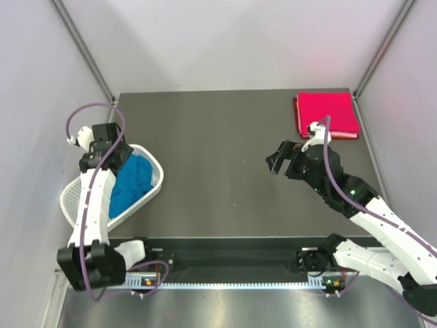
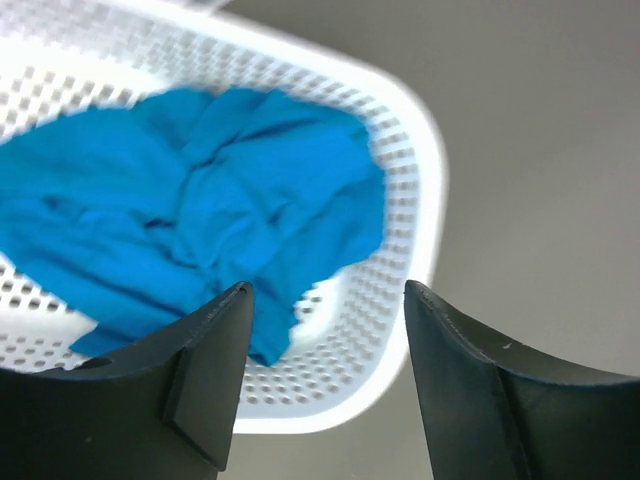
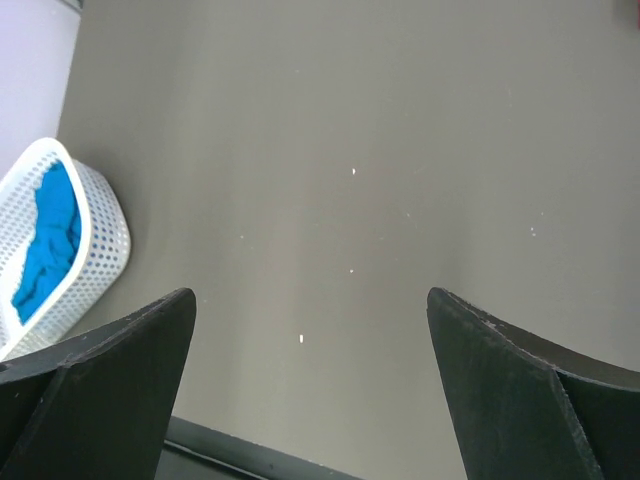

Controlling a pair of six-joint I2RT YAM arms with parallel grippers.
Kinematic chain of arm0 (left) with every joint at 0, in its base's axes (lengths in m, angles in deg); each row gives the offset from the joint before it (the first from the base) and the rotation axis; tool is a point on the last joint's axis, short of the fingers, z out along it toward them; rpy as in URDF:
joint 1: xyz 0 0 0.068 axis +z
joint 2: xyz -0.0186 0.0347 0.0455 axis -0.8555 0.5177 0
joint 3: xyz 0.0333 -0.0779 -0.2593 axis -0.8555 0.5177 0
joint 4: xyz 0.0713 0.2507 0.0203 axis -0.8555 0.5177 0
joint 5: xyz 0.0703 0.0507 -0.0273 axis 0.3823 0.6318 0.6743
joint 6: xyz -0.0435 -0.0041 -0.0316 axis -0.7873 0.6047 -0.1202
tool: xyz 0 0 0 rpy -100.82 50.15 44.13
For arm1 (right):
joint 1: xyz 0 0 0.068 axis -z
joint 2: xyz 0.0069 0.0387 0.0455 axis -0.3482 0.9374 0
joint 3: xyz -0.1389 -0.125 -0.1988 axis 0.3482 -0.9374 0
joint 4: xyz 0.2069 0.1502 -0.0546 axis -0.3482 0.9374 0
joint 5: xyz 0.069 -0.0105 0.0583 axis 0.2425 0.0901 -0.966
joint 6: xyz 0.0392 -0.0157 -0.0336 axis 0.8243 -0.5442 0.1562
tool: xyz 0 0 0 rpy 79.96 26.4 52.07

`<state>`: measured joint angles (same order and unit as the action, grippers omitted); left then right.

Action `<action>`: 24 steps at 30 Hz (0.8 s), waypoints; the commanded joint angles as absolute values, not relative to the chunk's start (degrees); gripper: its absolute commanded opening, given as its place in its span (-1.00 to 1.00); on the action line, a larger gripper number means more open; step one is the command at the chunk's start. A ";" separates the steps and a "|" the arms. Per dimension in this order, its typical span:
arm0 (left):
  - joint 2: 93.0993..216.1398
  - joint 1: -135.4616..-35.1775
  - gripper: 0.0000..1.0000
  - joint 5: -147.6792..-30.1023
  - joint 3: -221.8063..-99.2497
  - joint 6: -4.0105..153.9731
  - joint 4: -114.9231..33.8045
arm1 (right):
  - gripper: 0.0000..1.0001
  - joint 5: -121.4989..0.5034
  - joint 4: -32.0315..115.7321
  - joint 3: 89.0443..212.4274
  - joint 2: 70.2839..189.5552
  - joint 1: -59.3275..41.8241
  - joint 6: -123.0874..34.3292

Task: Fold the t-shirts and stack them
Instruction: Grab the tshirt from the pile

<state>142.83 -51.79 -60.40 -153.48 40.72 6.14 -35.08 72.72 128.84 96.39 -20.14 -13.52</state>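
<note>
A crumpled bright blue t-shirt (image 1: 133, 181) (image 2: 200, 200) lies in the white mesh basket (image 1: 72, 198) (image 2: 420, 200) at the table's left edge. My left gripper (image 1: 109, 147) (image 2: 327, 295) hangs open above the basket's far part, over the shirt's edge, with nothing between its fingers. The pink-red t-shirt (image 1: 326, 113) lies folded flat at the far right corner. My right gripper (image 1: 276, 160) (image 3: 310, 295) hovers open over bare table right of centre, facing left toward the basket (image 3: 100, 230) and the blue t-shirt (image 3: 50, 240).
The dark grey table (image 1: 218, 150) is walled by pale panels on the left, back and right. The basket overhangs the table's left side. A metal rail (image 1: 225, 283) runs along the near edge between the arm bases.
</note>
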 commanded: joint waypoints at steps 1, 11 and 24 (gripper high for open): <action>147.49 -49.07 0.34 -60.15 -149.19 35.68 5.75 | 0.99 -36.68 69.29 131.88 97.97 -20.49 -16.38; 156.37 -48.36 0.53 -62.01 -136.70 34.36 -6.55 | 0.99 -40.38 69.73 131.70 99.73 -20.41 -17.44; 162.80 -47.48 -0.41 -62.96 -132.21 34.96 -13.32 | 0.99 -39.76 71.57 134.42 99.81 -20.41 -19.55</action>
